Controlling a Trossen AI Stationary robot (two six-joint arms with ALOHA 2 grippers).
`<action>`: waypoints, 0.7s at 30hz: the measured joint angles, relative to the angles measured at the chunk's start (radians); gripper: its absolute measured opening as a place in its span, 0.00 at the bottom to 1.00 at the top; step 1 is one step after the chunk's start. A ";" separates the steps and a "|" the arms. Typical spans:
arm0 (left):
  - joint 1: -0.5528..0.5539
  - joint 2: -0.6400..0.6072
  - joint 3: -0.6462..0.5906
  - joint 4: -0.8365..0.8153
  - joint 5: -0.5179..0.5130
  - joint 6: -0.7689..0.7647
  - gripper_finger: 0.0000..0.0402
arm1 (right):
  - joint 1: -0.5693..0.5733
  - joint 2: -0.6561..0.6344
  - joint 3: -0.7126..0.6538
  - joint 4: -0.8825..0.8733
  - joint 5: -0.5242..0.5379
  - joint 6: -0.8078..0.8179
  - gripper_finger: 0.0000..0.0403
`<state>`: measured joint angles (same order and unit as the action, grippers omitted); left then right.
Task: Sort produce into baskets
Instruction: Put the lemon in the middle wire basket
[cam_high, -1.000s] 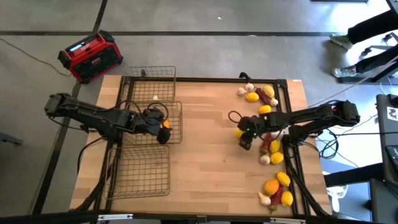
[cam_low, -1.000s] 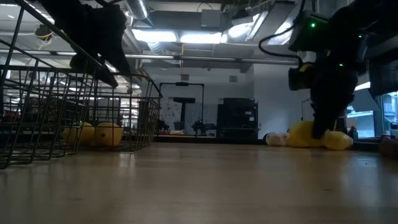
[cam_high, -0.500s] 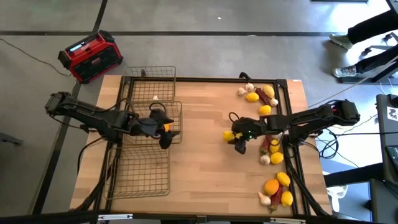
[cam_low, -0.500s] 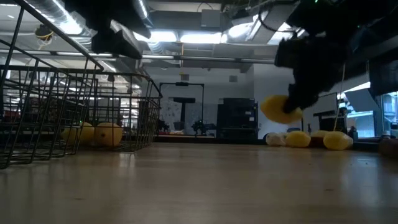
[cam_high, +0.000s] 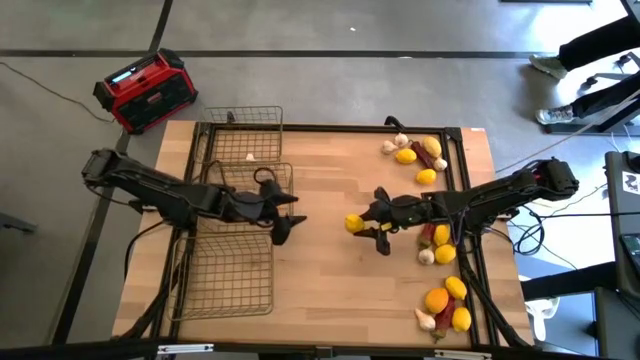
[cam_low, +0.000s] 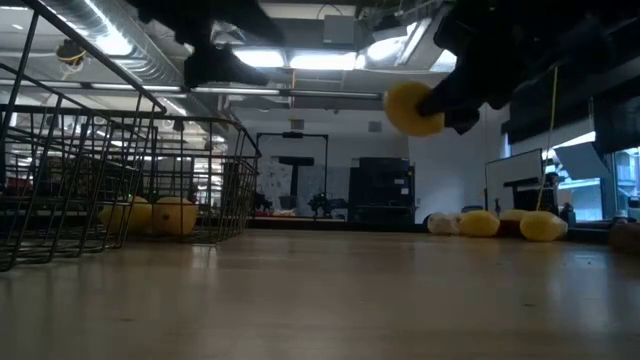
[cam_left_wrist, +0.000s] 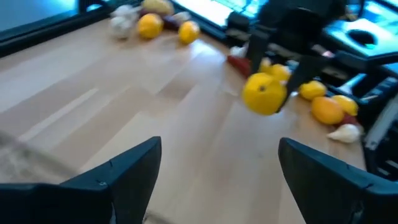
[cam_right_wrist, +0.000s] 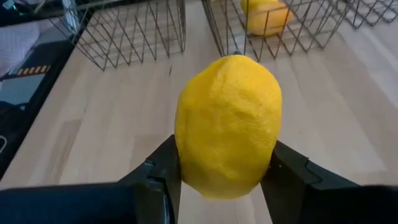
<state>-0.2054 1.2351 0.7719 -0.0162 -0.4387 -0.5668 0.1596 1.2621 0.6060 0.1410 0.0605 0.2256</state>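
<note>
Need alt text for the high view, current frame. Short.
Overhead view of a wooden table: the right pincer holds a yellow lemon over the table's middle, facing the open left pincer beside three wire baskets on the left. Loose produce lies along the right edge; a red-and-black box sits on the floor.

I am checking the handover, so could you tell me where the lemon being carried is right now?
In the high view the lemon is held in the right gripper above mid-table, facing the open left gripper.

no readable text, labels or signs
</note>
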 joint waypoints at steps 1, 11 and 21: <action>0.000 0.018 0.000 0.034 0.014 0.017 0.80 | 0.000 0.000 0.000 0.001 0.000 0.000 0.39; 0.030 0.176 0.000 0.284 0.069 0.103 0.80 | 0.000 0.000 0.000 0.053 -0.053 -0.015 0.39; 0.058 0.272 0.031 0.401 0.150 0.111 0.80 | -0.001 0.000 0.000 0.098 -0.072 -0.022 0.39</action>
<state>-0.1478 1.5071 0.8032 0.3851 -0.2884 -0.4556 0.1585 1.2621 0.6060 0.2392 -0.0116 0.2036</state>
